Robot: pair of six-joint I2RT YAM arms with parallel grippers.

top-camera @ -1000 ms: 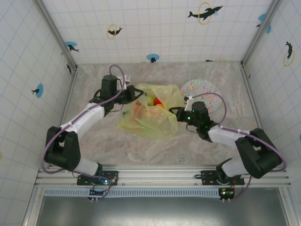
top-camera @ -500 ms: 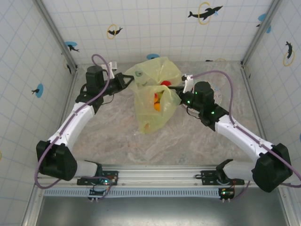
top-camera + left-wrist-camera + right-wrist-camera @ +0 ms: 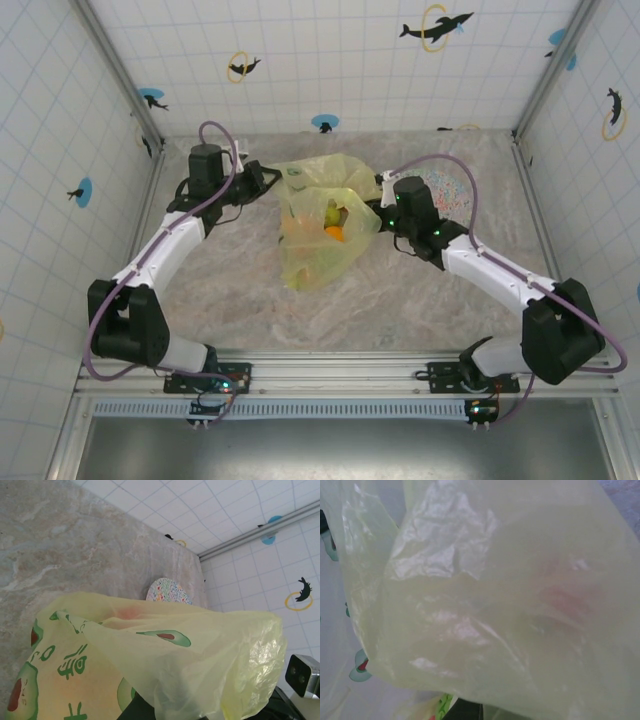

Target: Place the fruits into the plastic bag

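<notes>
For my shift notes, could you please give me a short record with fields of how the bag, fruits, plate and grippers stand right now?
plastic bag: hanging between both grippers
fruits: orange and yellow ones show through the bag wall, inside it
left gripper: shut on the bag's left edge
right gripper: shut on the bag's right edge
plate: on the table, behind the right arm, partly hidden by it
</notes>
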